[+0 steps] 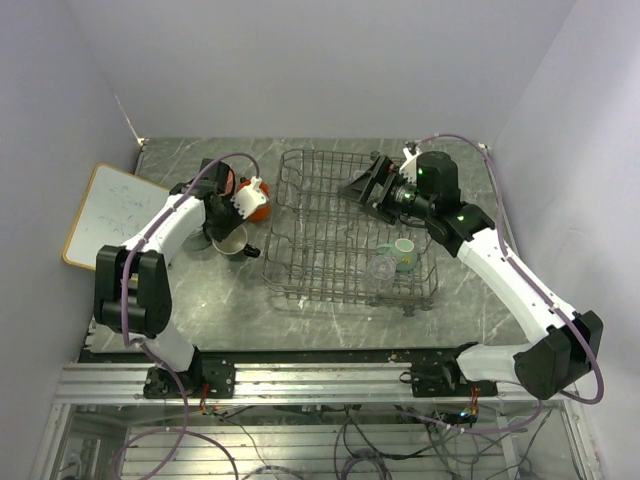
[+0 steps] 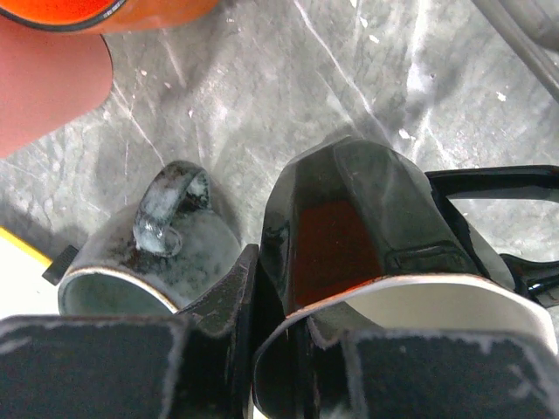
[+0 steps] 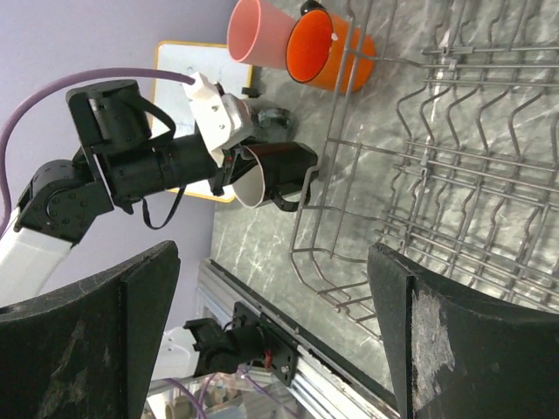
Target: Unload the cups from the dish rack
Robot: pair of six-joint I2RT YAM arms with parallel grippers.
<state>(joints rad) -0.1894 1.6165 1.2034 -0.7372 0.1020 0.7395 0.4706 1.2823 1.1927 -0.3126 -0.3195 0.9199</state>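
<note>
1. Two cups stood inside the large grey wire dish rack (image 1: 330,215) - a mint-green mug (image 1: 404,255) and a clear glass (image 1: 381,266), just beside each other near its near right corner.
2. The rack lay in the middle of the dark grey marbled table (image 1: 220,300), between the two arms.
3. The left gripper (image 3: 236,170) was closed on the rim of a black mug with a cream inside (image 2: 349,236), one finger inside the cup and the other outside on the wall.
4. This black mug was outside the rack, just left of its near left corner, with the opening up and the handle toward the rack. Whether its bottom touched the table, I cannot tell.
5. A grey glazed mug (image 2: 157,253) stood on the table just beside the black one, with one gripper finger between them.
6. An orange mug (image 3: 327,48) and a pink tumbler (image 3: 258,35) were also on the table, side by side near the far left corner of the rack.
7. The right gripper (image 1: 370,187) hovered over the far part of the rack with its jaws wide apart and nothing between them.
8. A white board with a wooden frame (image 1: 105,215) lay at the left edge of the table, well apart from the rack.
</note>
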